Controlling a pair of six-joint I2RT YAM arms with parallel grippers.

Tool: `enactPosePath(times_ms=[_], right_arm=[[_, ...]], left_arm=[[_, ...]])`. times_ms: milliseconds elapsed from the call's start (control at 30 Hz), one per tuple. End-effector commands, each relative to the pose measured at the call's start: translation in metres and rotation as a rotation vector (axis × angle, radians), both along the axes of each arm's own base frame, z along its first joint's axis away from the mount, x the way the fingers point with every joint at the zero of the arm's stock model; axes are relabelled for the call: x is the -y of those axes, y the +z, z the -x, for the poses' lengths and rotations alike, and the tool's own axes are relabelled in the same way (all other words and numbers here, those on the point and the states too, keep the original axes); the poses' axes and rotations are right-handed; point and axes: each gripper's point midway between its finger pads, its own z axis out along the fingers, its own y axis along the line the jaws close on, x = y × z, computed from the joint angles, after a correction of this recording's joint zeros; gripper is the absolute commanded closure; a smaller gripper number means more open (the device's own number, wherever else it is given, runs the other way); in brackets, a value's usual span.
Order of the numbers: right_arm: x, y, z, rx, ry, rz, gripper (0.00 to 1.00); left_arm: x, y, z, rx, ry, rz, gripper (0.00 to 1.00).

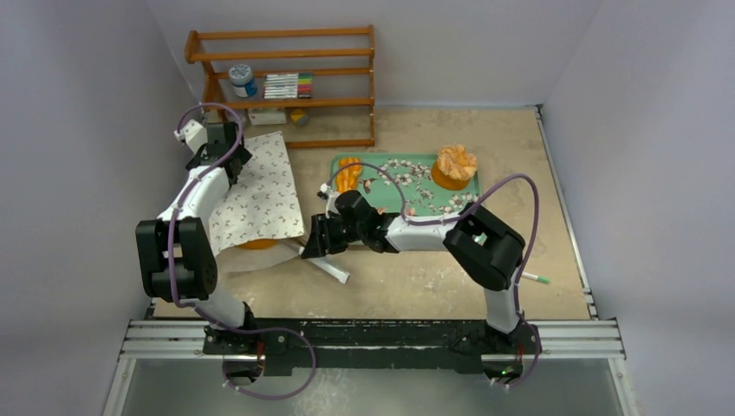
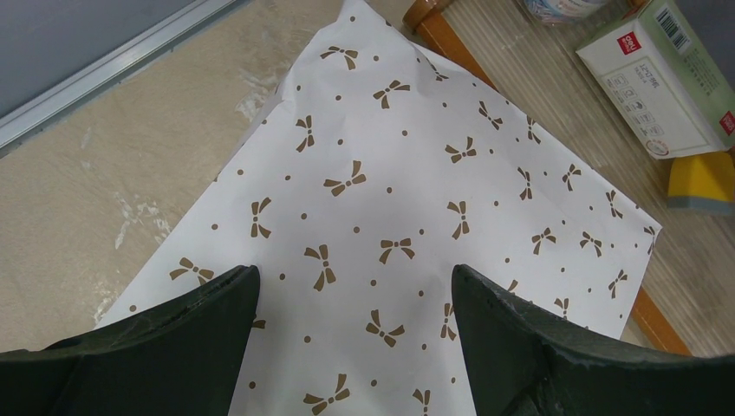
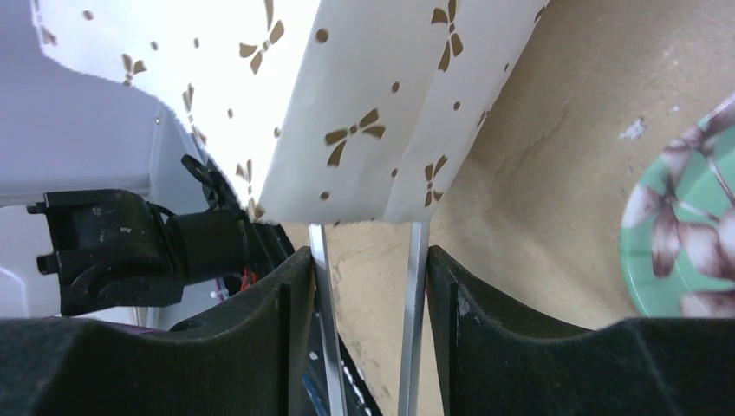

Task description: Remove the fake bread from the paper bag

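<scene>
The paper bag [image 1: 256, 195], white with small brown bows, lies flat at the left of the table. An orange piece of fake bread [image 1: 256, 245] peeks out at its near edge. More bread lies on the green floral tray [image 1: 407, 201]: an orange loaf [image 1: 348, 176] and a ruffled pastry [image 1: 455, 165]. My left gripper [image 1: 221, 147] [image 2: 355, 273] hovers open over the bag's far end [image 2: 390, 173], holding nothing. My right gripper [image 1: 314, 247] [image 3: 368, 251] is part open around metal tongs [image 3: 416, 286] [image 1: 334, 270]. The tongs' tips reach the bag's edge [image 3: 347, 113].
A wooden shelf [image 1: 286, 78] stands at the back left with a jar, markers, a white box [image 2: 659, 78] and a yellow sponge [image 2: 702, 178]. A pen [image 1: 536, 278] lies near the right arm's base. The tray's rim [image 3: 685, 234] sits right of my right gripper.
</scene>
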Motion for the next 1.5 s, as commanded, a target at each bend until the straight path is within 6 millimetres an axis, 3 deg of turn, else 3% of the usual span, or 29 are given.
enactPosePath(times_ms=[0, 367, 567, 733, 867, 1133, 1467], right_arm=[[-0.024, 0.024, -0.005, -0.007, 0.027, -0.097, 0.49], [-0.017, 0.018, 0.014, -0.023, 0.140, -0.075, 0.51], [-0.016, 0.016, 0.024, -0.042, 0.211, -0.061, 0.58], [-0.015, 0.020, 0.030, -0.043, 0.248, -0.077, 0.77], [-0.015, 0.028, 0.030, -0.029, 0.259, -0.087, 1.00], [0.000, 0.051, 0.027, 0.063, 0.212, -0.087, 1.00], [0.045, 0.072, 0.040, 0.154, 0.169, -0.039, 1.00]], left_arm=[[0.007, 0.008, -0.011, 0.057, -0.018, 0.015, 0.19], [0.007, 0.010, -0.012, 0.062, -0.020, 0.018, 0.19], [0.006, 0.010, -0.009, 0.056, -0.012, 0.014, 0.19], [0.006, 0.011, -0.009, 0.054, -0.011, 0.014, 0.19], [0.006, 0.011, -0.010, 0.050, -0.008, 0.015, 0.19], [0.003, 0.014, -0.015, 0.047, 0.004, 0.005, 0.19], [0.004, 0.013, -0.028, 0.046, 0.019, -0.002, 0.19]])
